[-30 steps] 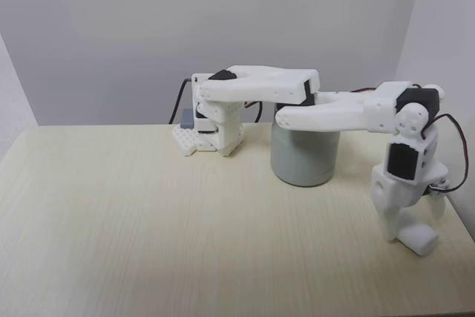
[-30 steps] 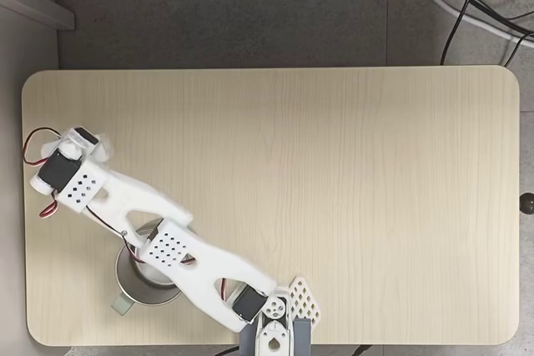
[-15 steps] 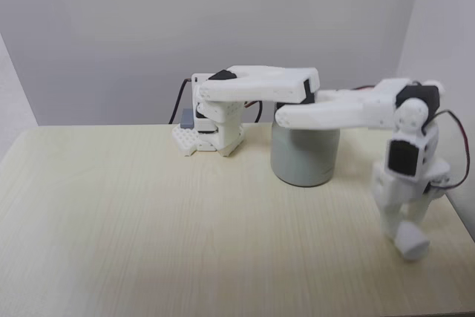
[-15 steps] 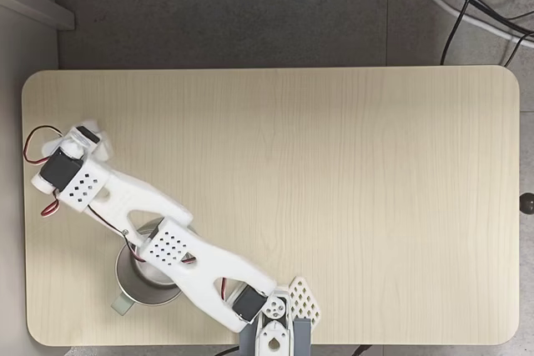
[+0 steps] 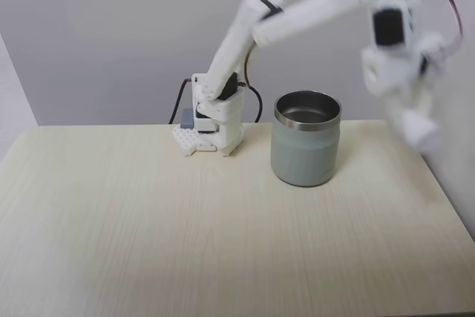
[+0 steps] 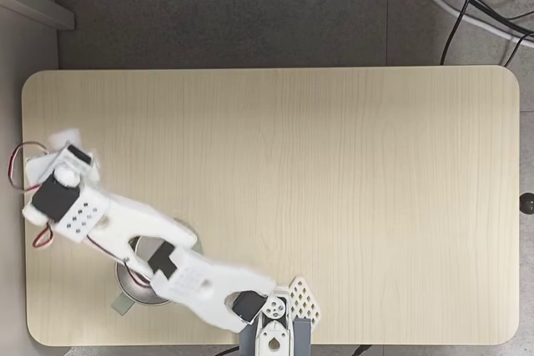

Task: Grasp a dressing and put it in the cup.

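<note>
Raised high above the bench point(image 5: 148, 228), the arm point(image 5: 297, 12) stretches from its base point(image 5: 211, 128) up and over to the right in the side-on fixed view, with the gripper point(image 5: 415, 120) hanging blurred in the air right of the cup point(image 5: 306, 150). A small white cylinder, the dressing point(image 5: 419, 133), sits at the gripper's lower end and appears clamped between its fingers, though motion blur leaves the grip itself uncertain. The cup stands upright on the bench, just right of the base, its steel inside showing. In the top-down fixed view the gripper point(image 6: 60, 146) is near the bench's left edge, and the cup point(image 6: 133, 285) lies partly under the arm.
</note>
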`<state>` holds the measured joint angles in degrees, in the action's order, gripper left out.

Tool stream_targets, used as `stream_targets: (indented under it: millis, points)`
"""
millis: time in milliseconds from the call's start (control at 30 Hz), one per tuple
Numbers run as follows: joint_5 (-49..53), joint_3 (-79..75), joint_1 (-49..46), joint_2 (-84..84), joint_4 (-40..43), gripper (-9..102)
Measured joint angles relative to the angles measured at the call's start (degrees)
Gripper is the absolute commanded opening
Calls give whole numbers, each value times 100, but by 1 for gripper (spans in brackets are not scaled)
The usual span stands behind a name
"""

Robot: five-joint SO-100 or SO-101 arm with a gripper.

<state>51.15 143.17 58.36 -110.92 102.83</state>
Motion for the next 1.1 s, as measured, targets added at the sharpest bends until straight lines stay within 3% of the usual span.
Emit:
stream_targets:
  millis: [533, 1100]
  points:
    - [-44, -4746, 650, 5001, 18, 0]
    - [-44, -7269, 1002, 6601, -88, 0]
